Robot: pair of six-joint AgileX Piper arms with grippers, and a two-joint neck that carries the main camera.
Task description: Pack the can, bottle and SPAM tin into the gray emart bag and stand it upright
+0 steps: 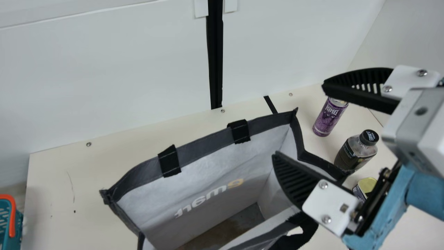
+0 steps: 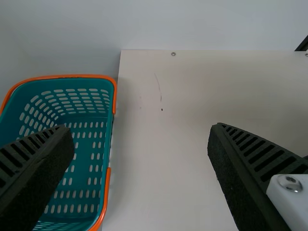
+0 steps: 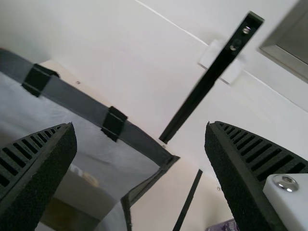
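Observation:
The gray emart bag point(image 1: 204, 184) stands upright with its top wide open, and a brown bottom panel shows inside. My right gripper point(image 1: 298, 119) is open above the bag's right side, nothing between its fingers. Beyond it, right of the bag, stand the purple can point(image 1: 327, 119), the dark bottle point(image 1: 353, 151) and the SPAM tin point(image 1: 365, 186), which the right arm partly covers. In the right wrist view my right gripper point(image 3: 140, 130) is open beside the bag's rim point(image 3: 86, 106); the can point(image 3: 225, 226) peeks in at the bottom edge. My left gripper point(image 2: 140, 132) is open over bare table.
A teal basket point(image 2: 82, 108) with orange handles stands off the table's left edge, next to the table point(image 2: 163, 159). A white wall panel point(image 1: 121, 73) with a black vertical strip point(image 1: 215, 55) rises behind the table.

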